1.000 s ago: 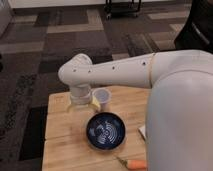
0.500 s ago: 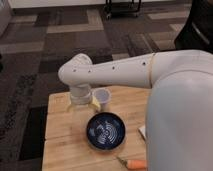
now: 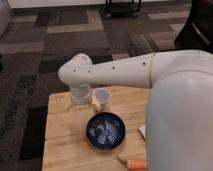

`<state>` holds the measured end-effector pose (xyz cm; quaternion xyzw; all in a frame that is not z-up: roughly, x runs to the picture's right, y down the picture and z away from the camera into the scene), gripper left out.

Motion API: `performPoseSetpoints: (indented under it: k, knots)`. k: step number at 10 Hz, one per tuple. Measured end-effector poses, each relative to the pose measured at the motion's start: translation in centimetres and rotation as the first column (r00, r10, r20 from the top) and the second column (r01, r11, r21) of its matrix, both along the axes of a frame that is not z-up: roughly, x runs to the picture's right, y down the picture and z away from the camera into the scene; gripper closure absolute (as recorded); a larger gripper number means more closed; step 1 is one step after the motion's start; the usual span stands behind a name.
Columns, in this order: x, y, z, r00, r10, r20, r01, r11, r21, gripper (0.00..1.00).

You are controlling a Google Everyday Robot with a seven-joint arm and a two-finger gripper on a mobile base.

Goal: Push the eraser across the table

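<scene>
**A:** Which step is this? I can't spot the eraser anywhere. My guess is it's hidden under the arm (image 3: pixel 120 72).

**B:** Same here. The tool (image 3: pixel 81 102) is raised over the far left of the tabletop (image 3: pixel 62 135), just beside the small white cup (image 3: pixel 101 97). It's open, but I can't tell if it's holding anything. It looks like it's lining up for the push, not partway through one.

**A:** Next move?

**B:** Probably a low, flat sweep that steers clear of the cup and the round dark-blue bowl (image 3: pixel 105 131) with pale swirls. The plank-grain wood looks smooth, so a flat bar should slide easily.
</scene>
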<state>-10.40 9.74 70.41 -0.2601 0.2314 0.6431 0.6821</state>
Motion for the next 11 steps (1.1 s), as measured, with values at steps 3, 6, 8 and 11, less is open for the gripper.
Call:
performPoseSetpoints:
  k: [3,6,8,11]
  knots:
    - [0.9,-0.1,0.2,0.999,0.043,-0.011,-0.043,0.9991,-0.007,0.2]
    - [2.7,-0.8,0.4,0.994,0.111,-0.009,-0.111,0.9938,0.001,0.2]
    - [7.1,-2.2,-0.3,0.991,0.134,-0.018,-0.133,0.9898,0.051,0.2]
    - [15.4,-2.7,-1.2,0.994,0.091,-0.056,-0.084,0.9895,0.117,0.2]
